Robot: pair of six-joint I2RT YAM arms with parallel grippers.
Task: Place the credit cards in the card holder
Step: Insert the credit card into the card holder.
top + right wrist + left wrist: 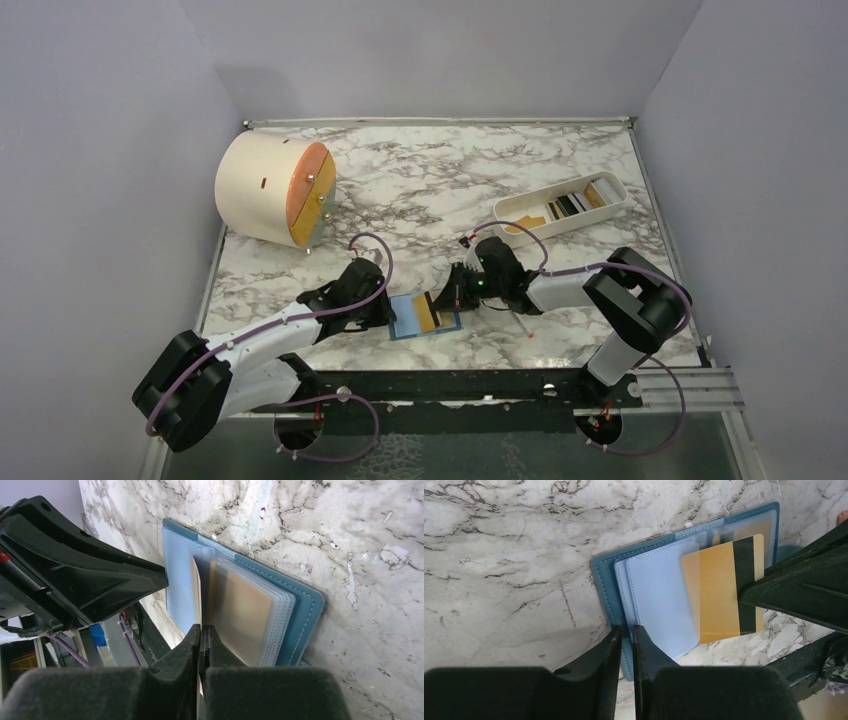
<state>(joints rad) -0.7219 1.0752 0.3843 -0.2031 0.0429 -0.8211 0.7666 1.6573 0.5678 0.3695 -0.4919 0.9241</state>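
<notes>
The teal-blue card holder (pixel 408 318) lies open on the marble between the arms. My left gripper (pixel 385 312) is shut on its left edge; in the left wrist view the jaws pinch the teal cover (pixel 605 587) at the gripper (pixel 626 632). My right gripper (pixel 447 298) is shut on a gold card with a dark stripe (pixel 430 312), (pixel 719 592), whose left part sits under a clear sleeve. In the right wrist view the card (pixel 196 587) stands edge-on above the gripper (pixel 200 630), against the holder's sleeves (pixel 250 610). More cards (pixel 570 205) lie in the white tray.
A white oblong tray (pixel 620 205) stands at the back right. A cream cylinder box with an orange-yellow lid (pixel 272 188) lies at the back left. A thin white-and-red stick (pixel 522 326) lies by the right arm. Walls close in on three sides.
</notes>
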